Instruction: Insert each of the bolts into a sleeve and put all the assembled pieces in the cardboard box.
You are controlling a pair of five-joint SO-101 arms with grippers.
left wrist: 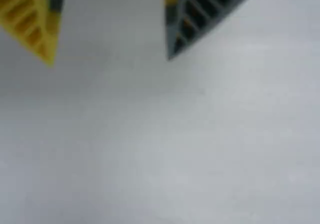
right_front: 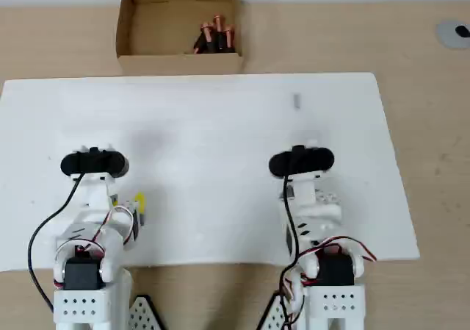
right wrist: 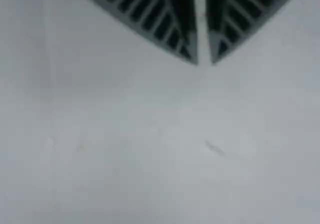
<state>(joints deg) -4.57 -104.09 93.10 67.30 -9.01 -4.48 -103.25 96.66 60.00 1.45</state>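
On the left, the left arm (right_front: 94, 198) is sitting folded low over the white sheet (right_front: 220, 220) near the table's front edge. In its wrist view the left gripper (left wrist: 110, 59) is hanging just above the bare sheet. Its yellow finger and dark finger are standing well apart, and nothing is lying between them.

Beyond the sheet's far edge, left of centre, the cardboard box (right_front: 132, 29) is standing open on the wooden table (right_front: 426, 124). The assembled pieces (right_front: 217, 36), copper-coloured bolts seated in dark sleeves, are lying bunched together in its near right corner. Their count is too small to tell.

Right of centre, the right arm (right_front: 308, 198) is sitting in the same folded pose. The right gripper (right wrist: 203, 63) is hovering close over the sheet with its jaws drawn nearly together, leaving a thin slit and gripping nothing. Farther out on the sheet a small grey mark (right_front: 297, 101) is showing, too faint to identify. A grey disc (right_front: 452, 34) is lying at the table's far right.

With every bolt and sleeve in sight lying inside the box, the job appears to be closing out rather than under way. The next move seems to call for little more than confirming that the grey mark is not a stray part. If it is one, the right arm is sitting nearer and would need to spread its jaws first.
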